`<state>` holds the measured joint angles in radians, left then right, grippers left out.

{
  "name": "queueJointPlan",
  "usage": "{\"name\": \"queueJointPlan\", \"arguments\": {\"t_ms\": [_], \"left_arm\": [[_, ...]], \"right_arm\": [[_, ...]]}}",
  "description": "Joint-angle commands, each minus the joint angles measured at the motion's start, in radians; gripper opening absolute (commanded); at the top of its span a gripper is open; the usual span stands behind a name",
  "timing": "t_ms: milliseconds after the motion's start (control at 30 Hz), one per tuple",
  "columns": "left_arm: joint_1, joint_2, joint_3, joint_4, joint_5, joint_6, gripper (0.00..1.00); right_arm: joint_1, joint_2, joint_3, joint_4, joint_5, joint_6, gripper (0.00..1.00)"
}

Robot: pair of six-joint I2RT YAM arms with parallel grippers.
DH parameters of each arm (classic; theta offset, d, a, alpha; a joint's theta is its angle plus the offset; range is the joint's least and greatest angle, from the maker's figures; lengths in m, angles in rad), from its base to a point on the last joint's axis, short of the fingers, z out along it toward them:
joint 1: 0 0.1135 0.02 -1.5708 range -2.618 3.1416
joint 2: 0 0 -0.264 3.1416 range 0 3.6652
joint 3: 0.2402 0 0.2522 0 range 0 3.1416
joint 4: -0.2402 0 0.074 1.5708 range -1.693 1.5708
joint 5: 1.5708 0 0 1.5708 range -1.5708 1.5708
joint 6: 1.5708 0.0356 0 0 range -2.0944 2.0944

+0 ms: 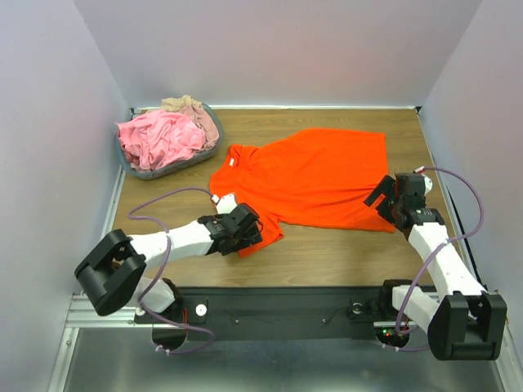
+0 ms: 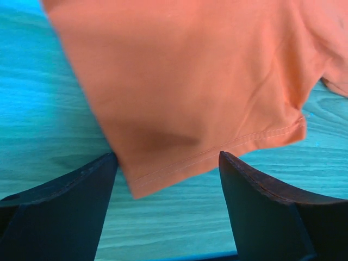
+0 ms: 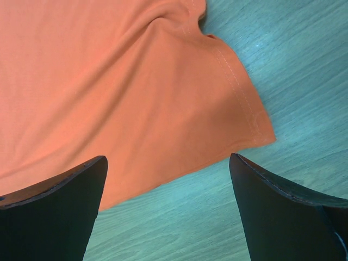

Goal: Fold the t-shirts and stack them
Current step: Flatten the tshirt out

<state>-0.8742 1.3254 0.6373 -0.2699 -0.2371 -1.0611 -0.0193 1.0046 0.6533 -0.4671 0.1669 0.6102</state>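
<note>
A bright orange-red t-shirt (image 1: 315, 175) lies spread flat on the wooden table, neck with a white label to the left. My left gripper (image 1: 245, 229) is open over the near sleeve; in the left wrist view the sleeve hem (image 2: 206, 157) lies just ahead of the spread fingers (image 2: 60, 206). My right gripper (image 1: 384, 200) is open at the shirt's near right hem corner (image 3: 239, 119), which lies just ahead of its spread fingers (image 3: 283, 206). A pink t-shirt (image 1: 159, 137) and a beige one (image 1: 196, 110) lie bunched in the basket.
A grey oval basket (image 1: 135, 169) stands at the far left corner of the table. Grey walls close in the left, back and right sides. Bare wood (image 1: 327, 253) runs along the near edge between the arms.
</note>
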Motion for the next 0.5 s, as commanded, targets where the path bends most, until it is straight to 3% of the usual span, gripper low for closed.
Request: {"name": "queueJointPlan", "arguments": {"t_ms": [0,133,233,300,467], "left_arm": [[-0.034,0.104,0.022,-0.051,-0.018,-0.049,0.75],[-0.066,0.161,0.058,-0.109,-0.050,-0.063,0.56],[-0.078,0.175,0.067,-0.137,-0.065,-0.077,0.28],[-0.080,0.166,0.065,-0.141,-0.073,-0.080,0.00],[-0.083,0.080,0.049,-0.155,-0.114,-0.089,0.00]], "right_arm": [[-0.005,-0.003,-0.009,-0.010,0.042,0.006,1.00],[-0.005,-0.004,-0.004,-0.021,0.082,0.017,1.00],[-0.005,-0.009,-0.009,-0.025,0.120,0.028,1.00],[-0.005,-0.005,-0.007,-0.025,0.135,0.037,1.00],[-0.005,0.017,-0.006,-0.048,0.195,0.080,1.00]]}}
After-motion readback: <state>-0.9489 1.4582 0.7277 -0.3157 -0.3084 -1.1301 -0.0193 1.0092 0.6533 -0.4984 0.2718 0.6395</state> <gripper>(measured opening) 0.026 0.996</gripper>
